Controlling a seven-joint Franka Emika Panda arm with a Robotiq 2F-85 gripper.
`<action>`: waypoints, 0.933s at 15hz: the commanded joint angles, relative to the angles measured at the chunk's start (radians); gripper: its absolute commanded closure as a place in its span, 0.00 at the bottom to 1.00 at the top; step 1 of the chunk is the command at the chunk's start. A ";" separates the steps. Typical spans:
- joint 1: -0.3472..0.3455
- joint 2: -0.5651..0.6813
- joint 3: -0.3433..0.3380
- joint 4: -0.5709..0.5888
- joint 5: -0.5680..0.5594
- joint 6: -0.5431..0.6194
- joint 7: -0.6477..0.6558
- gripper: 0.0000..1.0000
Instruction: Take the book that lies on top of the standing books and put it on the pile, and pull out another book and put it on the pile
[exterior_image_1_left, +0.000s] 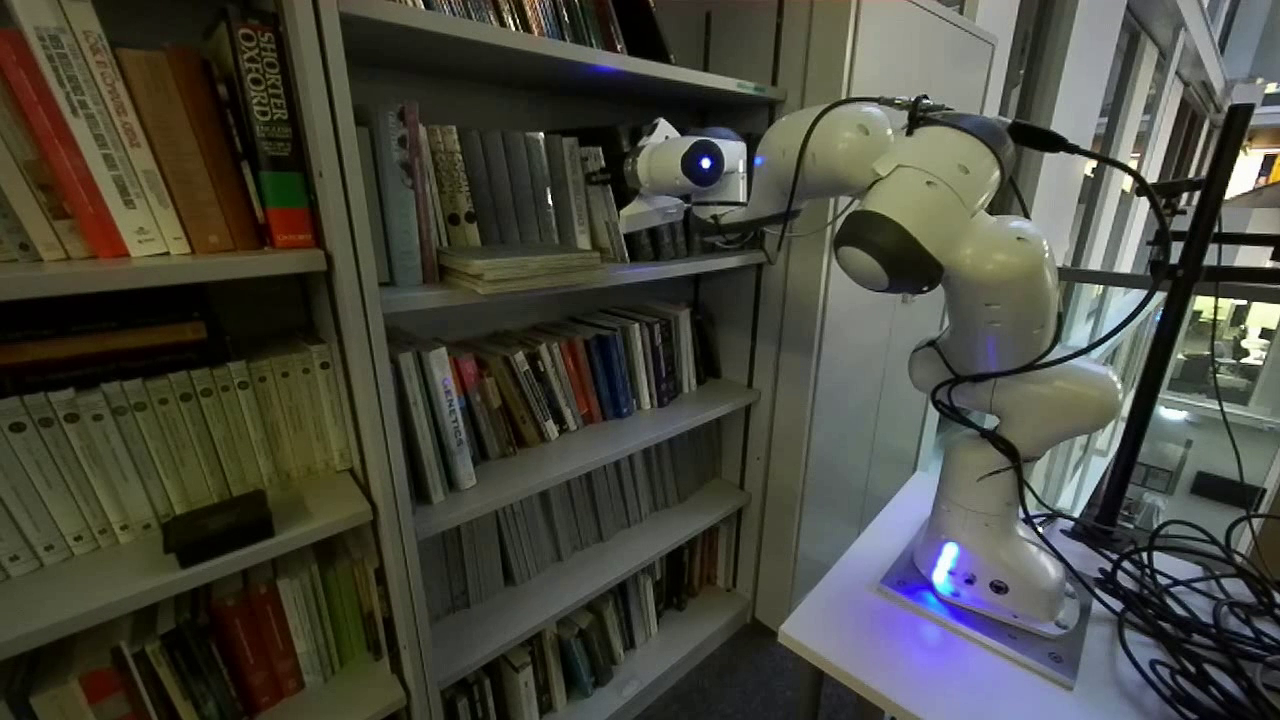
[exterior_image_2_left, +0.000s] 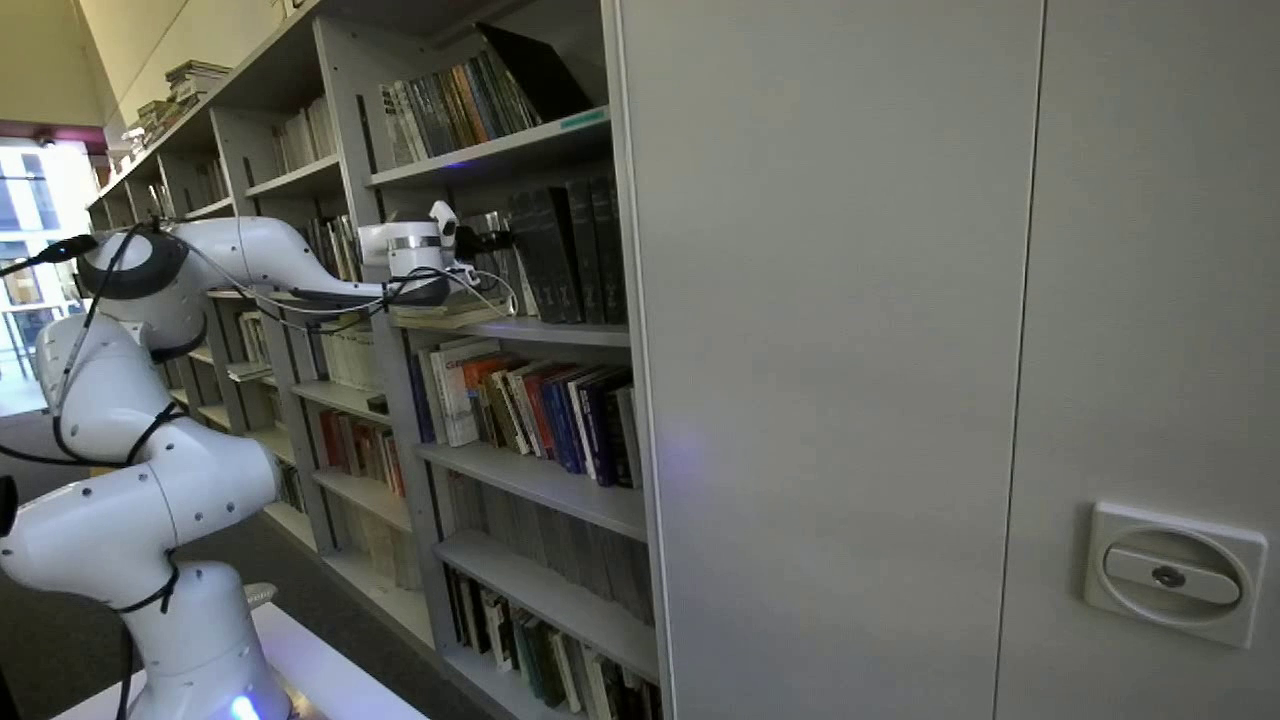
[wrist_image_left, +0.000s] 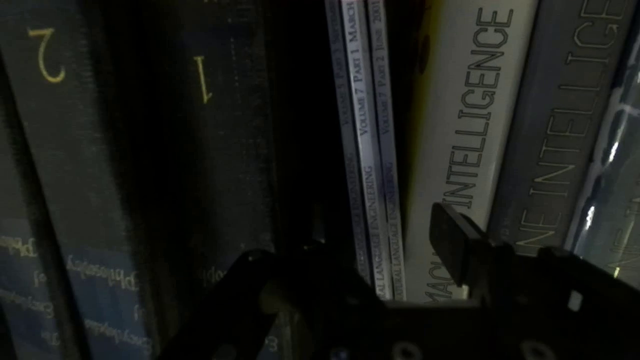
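As we sweep the shelf (exterior_image_1_left: 410, 298) from the left in an exterior view, first up is the pile (exterior_image_1_left: 520, 268), lying flat, tan cover uppermost, just in front of the standing books (exterior_image_1_left: 510, 190). I can make out no book lying across the tops of that row, so my call is that the first transfer is done and we're on step two, pulling another one out. Next it needs, I'd judge, a firm squeeze on a slim spine, a straight draw outward, then a carry over to the pile. Further right, the robot arm (exterior_image_1_left: 985, 290) reaches to the row's end.

Over to the wrist view, left to right again: dark volumes (wrist_image_left: 225, 150), numbers 2 and 1 upside down, then a black gap, and in that murk one tip of the gripper (wrist_image_left: 377, 227), near-invisible. Whether it touches anything, I can't tell. Then come three thin journals (wrist_image_left: 369, 150), and look, the fingers (wrist_image_left: 450, 245) stand apart, framing them, the opening wider than all three spines together; nothing appears clamped. Right-hand side now, the other fingertip covers part of the white volume lettered INTELLIGENCE (wrist_image_left: 475, 125); touching or just in front, can't say which.
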 joint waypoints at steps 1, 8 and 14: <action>0.015 -0.025 -0.071 -0.050 0.015 0.038 0.025 0.49; 0.041 -0.030 -0.108 -0.081 0.017 0.042 0.033 1.00; 0.050 -0.032 -0.118 -0.089 0.018 0.046 0.033 0.97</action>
